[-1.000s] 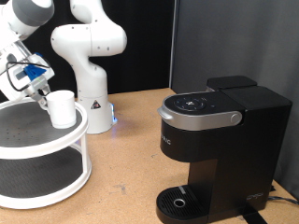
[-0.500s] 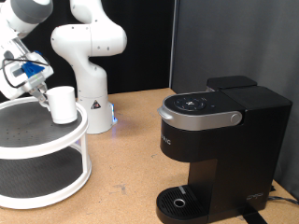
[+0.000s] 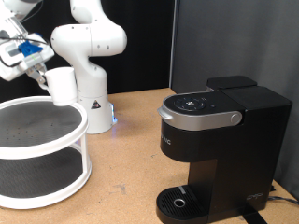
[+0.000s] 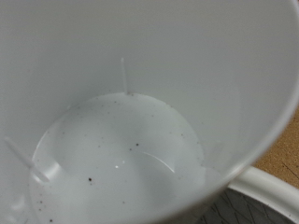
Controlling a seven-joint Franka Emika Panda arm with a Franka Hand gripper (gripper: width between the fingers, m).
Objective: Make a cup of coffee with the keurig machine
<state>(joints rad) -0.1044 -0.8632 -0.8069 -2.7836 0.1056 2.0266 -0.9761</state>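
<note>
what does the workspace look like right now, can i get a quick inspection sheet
surface: brown wooden table
job's things: white cup lifted clear above the top tier of the white two-tier stand; wrist view looks into its empty inside with dark specks; keurig machine at the exterior view's right, lid down, drip base bare
clutter: nothing seen
hand: hand at the exterior view's top left, gripping the cup at its side
cables: a dark cable runs behind the machine
surroundings: black backdrop, white robot base with a blue light
</note>
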